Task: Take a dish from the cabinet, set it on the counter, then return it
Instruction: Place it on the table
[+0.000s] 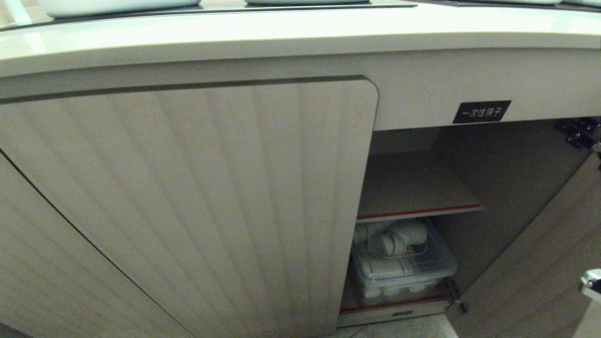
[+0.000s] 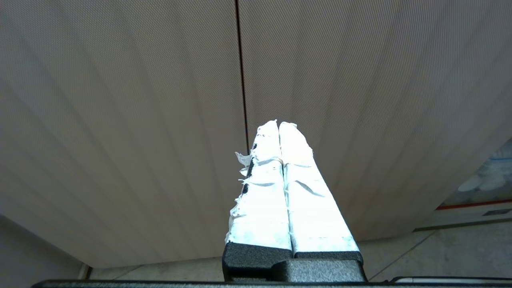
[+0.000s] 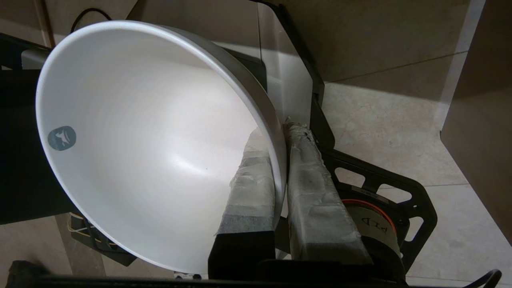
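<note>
The left gripper [image 2: 279, 127], its tape-wrapped fingers pressed together on nothing, hangs idle facing the closed ribbed beige door [image 1: 188, 202] of the light beige low cabinet [image 1: 422, 84]. Above the door runs the long cream bench [image 1: 300, 33] with its thick rounded edge and inset black glass panel [image 1: 235, 8]; it carries large white vessels at the far edge, but no small bowl shows on it. Further right the cabinet stands open under a small black label with white characters [image 1: 481, 111]. Its upper red-edged shelf [image 1: 413, 188] is bare, and on the lower shelf sits a clear plastic bin [image 1: 404, 265] of stacked white dishes. The open right-hand door [image 1: 530, 263] swings outward beside it.

The right gripper [image 3: 278, 136], out of the head view, is clamped on the rim of the small glossy white round bowl [image 3: 152, 140], one finger inside and one outside, holding it tilted above the tiled floor [image 3: 392, 132]. Whether the bowl is on its way to the bench or back to the shelf cannot be judged from this moment alone; either way, it is in hand and outside the cabinet.
</note>
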